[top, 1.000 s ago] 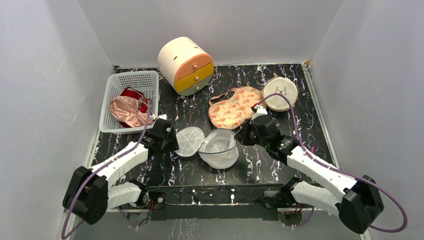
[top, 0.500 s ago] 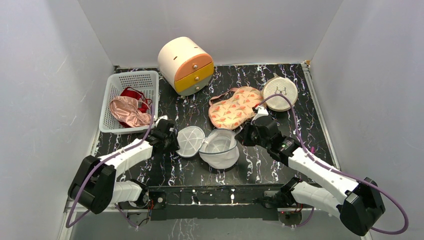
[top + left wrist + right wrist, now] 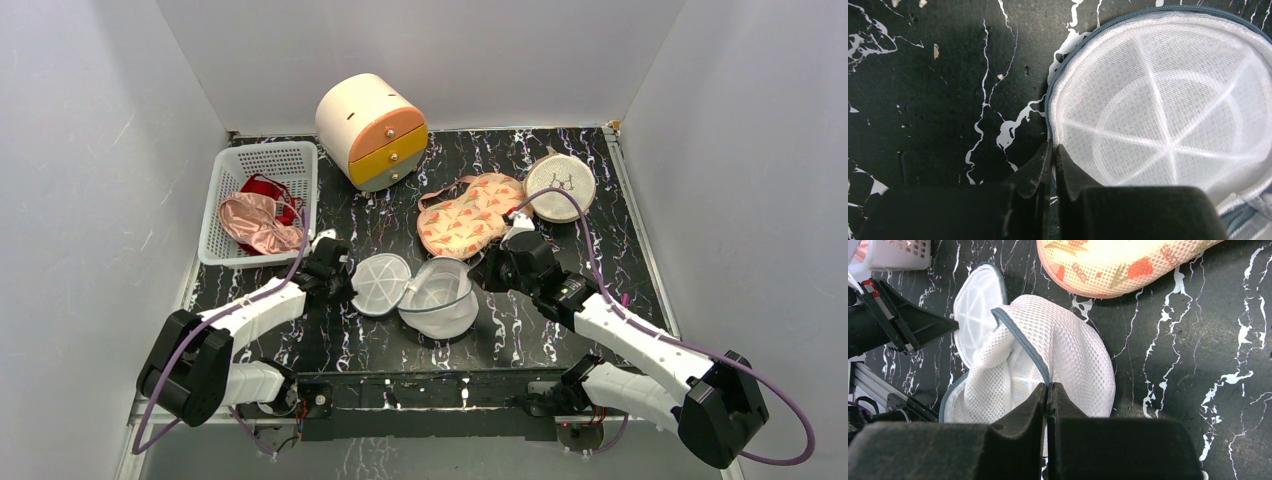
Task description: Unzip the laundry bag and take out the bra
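Note:
The laundry bag (image 3: 440,300) lies open at the table's middle, white mesh with a blue-grey band; its round lid (image 3: 380,283) is folded out to the left. My left gripper (image 3: 345,284) is shut on the lid's rim; in the left wrist view (image 3: 1053,150) the fingers pinch the edge of the lid (image 3: 1168,115). My right gripper (image 3: 484,270) is shut on the bag's banded rim (image 3: 1023,347), with the fingertips (image 3: 1049,386) closed on it. An orange patterned mesh pouch lies on the table beyond the bag and also shows in the right wrist view (image 3: 1113,260).
A white perforated basket (image 3: 225,160) with pink and red garments stands at the back left. A cream drum-shaped drawer box (image 3: 372,130) stands at the back. A beige round mesh pouch (image 3: 560,185) lies at the back right. Grey walls enclose the table.
The left arm's elbow has swung right and its gripper has shifted slightly down to the lid's edge. The right gripper and the bag have barely moved.

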You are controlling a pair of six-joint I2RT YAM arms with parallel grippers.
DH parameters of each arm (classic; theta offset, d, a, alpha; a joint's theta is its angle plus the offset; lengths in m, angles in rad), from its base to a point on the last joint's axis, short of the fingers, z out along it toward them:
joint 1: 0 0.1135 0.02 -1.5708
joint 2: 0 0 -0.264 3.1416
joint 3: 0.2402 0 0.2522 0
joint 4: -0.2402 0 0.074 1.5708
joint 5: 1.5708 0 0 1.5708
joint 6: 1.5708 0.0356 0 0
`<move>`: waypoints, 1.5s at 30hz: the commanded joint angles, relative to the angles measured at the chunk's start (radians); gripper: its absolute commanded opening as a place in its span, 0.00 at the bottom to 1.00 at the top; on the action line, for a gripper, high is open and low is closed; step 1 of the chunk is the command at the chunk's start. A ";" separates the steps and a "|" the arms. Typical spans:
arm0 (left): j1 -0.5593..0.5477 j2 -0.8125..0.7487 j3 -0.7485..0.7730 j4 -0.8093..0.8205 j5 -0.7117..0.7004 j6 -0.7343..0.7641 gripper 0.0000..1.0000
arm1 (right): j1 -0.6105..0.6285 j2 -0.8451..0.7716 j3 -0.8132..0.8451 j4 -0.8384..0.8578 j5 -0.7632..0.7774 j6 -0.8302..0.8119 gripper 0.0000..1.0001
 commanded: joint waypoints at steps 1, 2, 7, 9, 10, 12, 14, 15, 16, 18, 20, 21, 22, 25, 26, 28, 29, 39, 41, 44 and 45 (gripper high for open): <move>-0.004 -0.048 -0.001 -0.011 -0.021 0.016 0.00 | -0.004 -0.003 -0.008 0.070 0.000 0.011 0.00; -0.004 -0.059 0.007 -0.024 -0.031 0.019 0.00 | -0.004 0.000 -0.009 0.070 -0.002 0.011 0.00; -0.004 -0.151 0.028 -0.076 -0.088 0.017 0.00 | -0.004 0.019 -0.004 0.076 -0.015 0.001 0.02; -0.004 -0.187 0.043 -0.101 -0.114 0.013 0.00 | -0.003 0.031 0.003 0.081 -0.040 -0.010 0.07; -0.004 -0.204 0.050 -0.114 -0.127 0.012 0.00 | -0.003 0.039 0.009 0.084 -0.065 -0.018 0.07; -0.004 -0.235 0.068 -0.130 -0.141 0.017 0.00 | -0.002 0.059 0.014 0.105 -0.113 -0.028 0.06; -0.004 -0.260 0.085 -0.132 -0.139 0.033 0.00 | -0.002 0.083 0.010 0.141 -0.165 -0.027 0.05; -0.004 -0.271 0.093 -0.133 -0.140 0.038 0.00 | -0.001 0.096 0.007 0.161 -0.192 -0.021 0.03; -0.003 -0.282 0.103 -0.138 -0.146 0.039 0.00 | 0.000 0.113 0.005 0.179 -0.213 -0.015 0.02; -0.003 -0.302 0.127 -0.156 -0.164 0.043 0.00 | 0.009 0.148 0.010 0.213 -0.250 0.000 0.01; -0.004 -0.329 0.153 -0.179 -0.186 0.050 0.00 | 0.024 0.182 0.023 0.242 -0.260 0.016 0.01; -0.004 -0.344 0.166 -0.187 -0.199 0.056 0.00 | 0.034 0.205 0.033 0.256 -0.261 0.022 0.01; -0.004 -0.358 0.177 -0.195 -0.208 0.065 0.00 | 0.046 0.222 0.043 0.273 -0.261 0.029 0.01; -0.004 -0.396 0.225 -0.231 -0.239 0.089 0.00 | 0.095 0.288 0.083 0.323 -0.263 0.045 0.02; -0.004 -0.407 0.241 -0.245 -0.255 0.097 0.00 | 0.115 0.314 0.101 0.335 -0.263 0.048 0.02; -0.004 -0.429 0.278 -0.274 -0.288 0.110 0.00 | 0.153 0.365 0.146 0.352 -0.260 0.052 0.03; -0.004 -0.443 0.293 -0.286 -0.306 0.118 0.00 | 0.171 0.390 0.166 0.358 -0.261 0.056 0.03; -0.004 -0.536 0.361 -0.294 -0.316 0.246 0.00 | 0.203 0.435 0.194 0.375 -0.256 0.077 0.27; -0.004 -0.545 0.347 -0.262 -0.264 0.292 0.00 | 0.202 0.389 0.196 0.313 -0.194 0.047 0.41; -0.004 -0.545 0.343 -0.224 -0.191 0.343 0.00 | 0.201 0.308 0.191 0.219 -0.079 -0.003 0.62; -0.004 -0.544 0.344 -0.212 -0.172 0.357 0.00 | 0.199 0.277 0.189 0.192 -0.048 -0.018 0.67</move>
